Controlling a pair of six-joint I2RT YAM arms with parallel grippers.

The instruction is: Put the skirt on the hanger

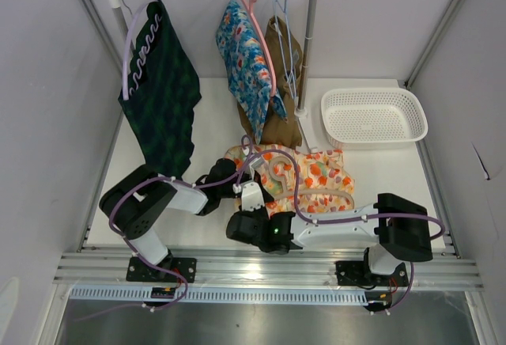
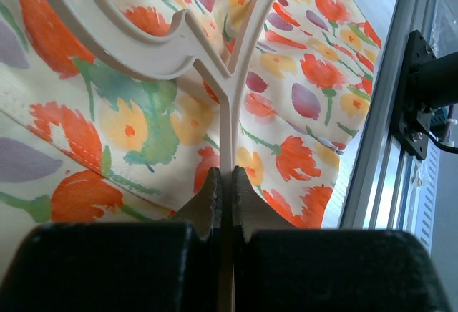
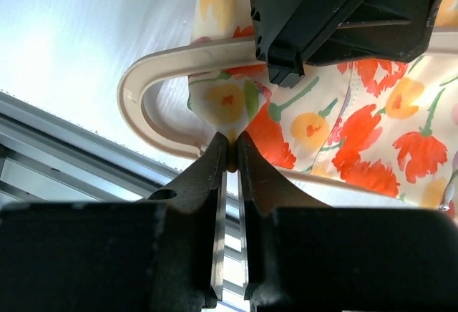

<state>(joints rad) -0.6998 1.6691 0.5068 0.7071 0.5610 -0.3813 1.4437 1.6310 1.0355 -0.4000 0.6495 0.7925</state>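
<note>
Two grips: left tool [image 2: 225, 181] nips hanger [image 2: 164, 49], right tool [image 3: 230, 156] skirt [image 3: 222, 106].

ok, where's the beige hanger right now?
Top view: the beige hanger lies on the floral skirt at front centre, down-left of the white basket. The left gripper pinches its shoulder bar.

3 o'clock of skirt [image 1: 324, 180]: bare table [image 1: 395, 172], open lane.
12 o'clock: blue garment [image 1: 249, 60] and brown garment [image 1: 283, 119] hang close, blocking.
2 o'clock: basket [image 1: 374, 92] fills the corner.
10 o'clock: dark garment [image 1: 162, 100] hangs low.
6 o'clock: left tool [image 2: 223, 176] clamps hanger [image 2: 143, 47], right tool [image 3: 230, 151] pinches skirt, crowded together.
</note>
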